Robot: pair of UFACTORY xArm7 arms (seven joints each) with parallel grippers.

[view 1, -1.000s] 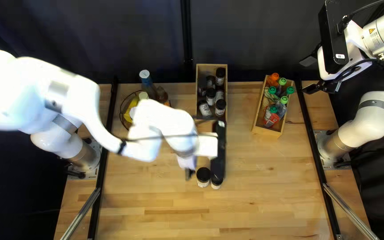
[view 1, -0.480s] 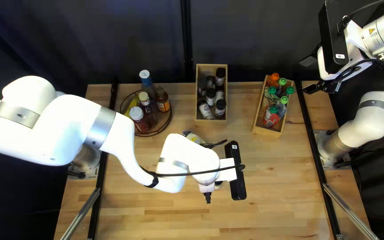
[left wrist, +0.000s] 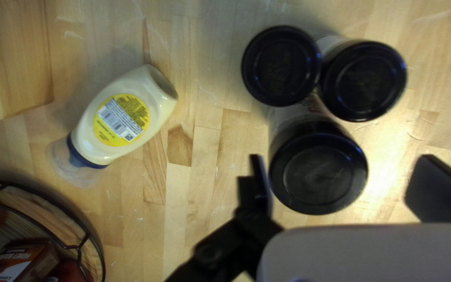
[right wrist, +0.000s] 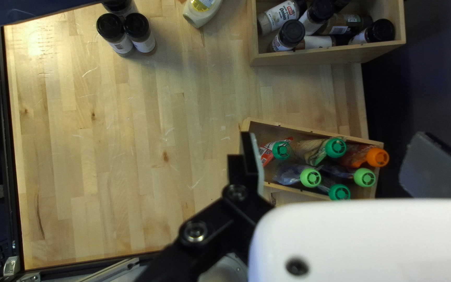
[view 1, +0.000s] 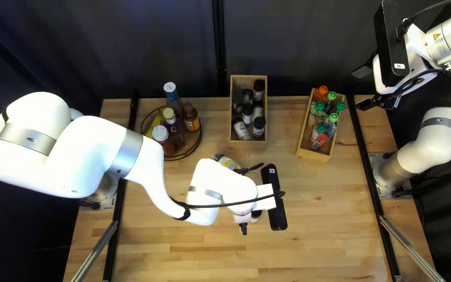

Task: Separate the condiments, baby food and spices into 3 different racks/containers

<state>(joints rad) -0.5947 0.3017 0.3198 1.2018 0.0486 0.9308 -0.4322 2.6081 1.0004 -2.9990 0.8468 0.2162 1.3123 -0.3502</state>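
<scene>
My left gripper [view 1: 243,228] is low over the table, mostly hidden by its arm. In the left wrist view that gripper [left wrist: 345,175] stands open, one finger close beside a large black-lidded jar [left wrist: 317,169]; two smaller black-lidded jars [left wrist: 282,66] [left wrist: 364,81] stand just beyond. A pale squeeze bottle [left wrist: 126,117] lies on its side. My right gripper [view 1: 364,87] hangs raised at the far right; in its wrist view the gripper [right wrist: 340,151] is open and empty, above capped pouches [right wrist: 310,177]. Spice jars [view 1: 247,109] fill the middle wooden box [view 1: 248,79]; sauce bottles [view 1: 191,117] stand in a round wire-rimmed basket [view 1: 200,137].
The wooden box [view 1: 309,153] of pouches with green and orange caps stands at the right of the table's far side. Black rails [view 1: 370,156] run along both table sides. My left arm [view 1: 152,180] stretches across the table's left half.
My left arm has swung toward the near edge, its gripper shifting slightly right, uncovering the basket's bottles and the squeeze bottle. Over the last half second it has moved little. The right arm is unmoved.
</scene>
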